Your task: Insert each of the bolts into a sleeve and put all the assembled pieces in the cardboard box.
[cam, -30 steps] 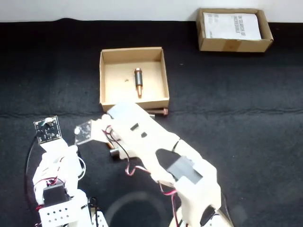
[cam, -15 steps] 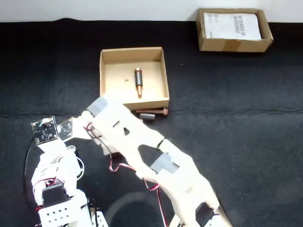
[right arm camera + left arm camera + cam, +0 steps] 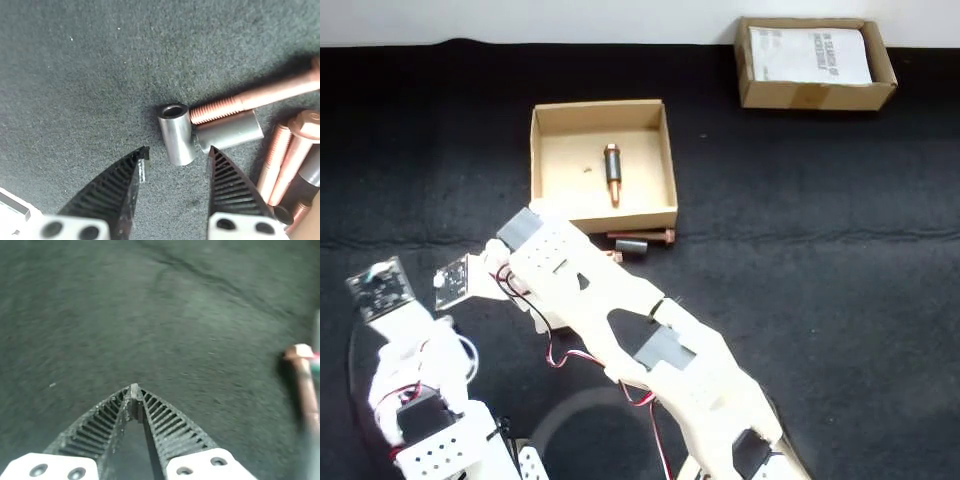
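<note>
High view: cardboard box (image 3: pixel 603 215) holds one assembled piece (image 3: pixel 613 172); loose bolt (image 3: pixel 658 236) just outside.
Left wrist: left end effector (image 3: pixel 134 395) closed, empty.
Right wrist: right end effector (image 3: pixel 178 150) open, straddling a sleeve (image 3: pixel 176 132); I judge closing on it comes next.

Black table (image 3: pixel 840 300): cardboard box (image 3: pixel 603 213), second box (image 3: pixel 815 95), bolts (image 3: pixel 260 97), sleeves (image 3: pixel 176 134).

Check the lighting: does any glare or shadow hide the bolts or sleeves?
Right wrist view: even light; the sleeve between the open fingers has a soft sheen and faint shadow, nothing hidden. Left wrist view: a bolt throws a dark shadow on the cloth beside it. High view: the cardboard box is evenly lit, no glare.
</note>
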